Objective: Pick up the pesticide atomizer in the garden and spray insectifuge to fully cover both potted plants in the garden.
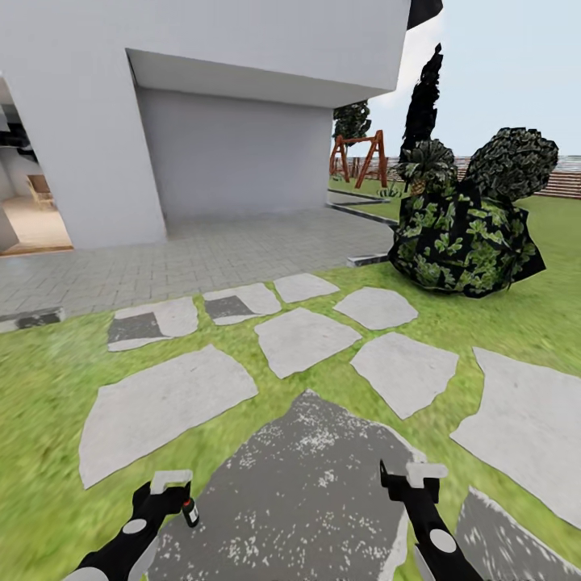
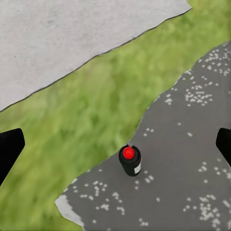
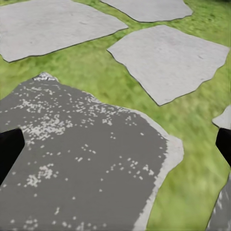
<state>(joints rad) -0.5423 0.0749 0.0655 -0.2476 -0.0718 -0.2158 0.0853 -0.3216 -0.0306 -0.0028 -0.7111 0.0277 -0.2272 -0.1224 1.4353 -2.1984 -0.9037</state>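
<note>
The pesticide atomizer (image 2: 130, 160), a tiny dark bottle with a red top and pale band, stands upright on the dark mottled paving (image 2: 192, 144) near its grassy edge. In the head view the atomizer (image 1: 190, 512) shows just beside my left gripper (image 1: 171, 489). In the left wrist view the left gripper (image 2: 115, 147) is open, its dark fingers (image 2: 9, 151) spread wide with the bottle between and beyond them, untouched. My right gripper (image 1: 411, 478) is open over the same paving (image 3: 86, 159), holding nothing. The two potted plants are out of view.
Pale stepping stones (image 1: 303, 339) cross the lawn (image 1: 48, 379) ahead toward a brick-paved patio (image 1: 202, 258) and a white house (image 1: 202, 105). A large dark leafy bush (image 1: 464, 234) stands at the right, with a wooden swing frame (image 1: 359, 157) and a fence (image 1: 561, 184) behind.
</note>
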